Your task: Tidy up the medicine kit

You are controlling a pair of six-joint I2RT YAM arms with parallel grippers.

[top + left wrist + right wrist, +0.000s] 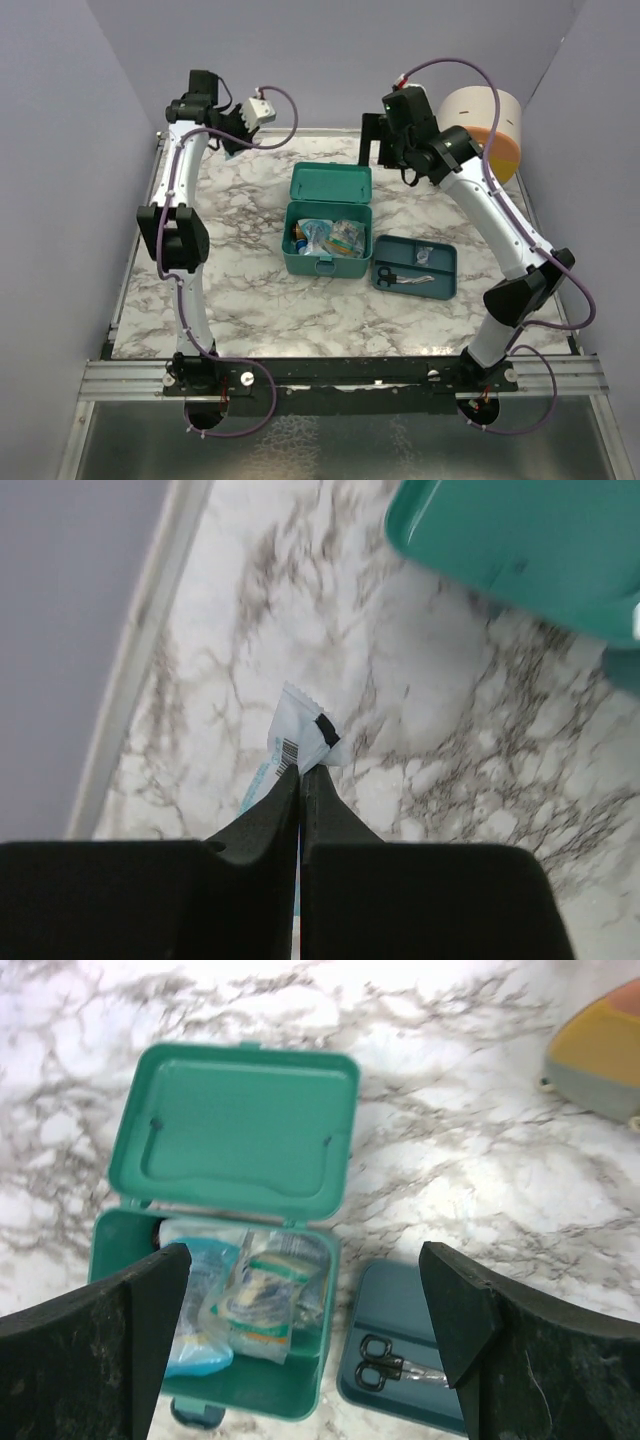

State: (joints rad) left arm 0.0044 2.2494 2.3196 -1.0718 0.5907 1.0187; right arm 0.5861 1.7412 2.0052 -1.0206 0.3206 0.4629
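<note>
The medicine kit [326,250] is a teal box standing open mid-table, its lid [331,183] folded back. Several packets [330,238] lie inside it. It also shows in the right wrist view [235,1140], with the packets [255,1300] in it. My left gripper [232,138] is at the back left, left of the kit. It is shut on a small white packet with a barcode [300,730], pinched at the fingertips [301,770] over the marble. My right gripper [373,140] hangs high behind the kit, open and empty [305,1255].
A shallow teal tray [440,285] with black-handled scissors [392,277] lies right of the kit; it also shows in the right wrist view [395,1305]. A round cream, orange and yellow drawer unit [492,120] stands at the back right. Grey walls enclose the table.
</note>
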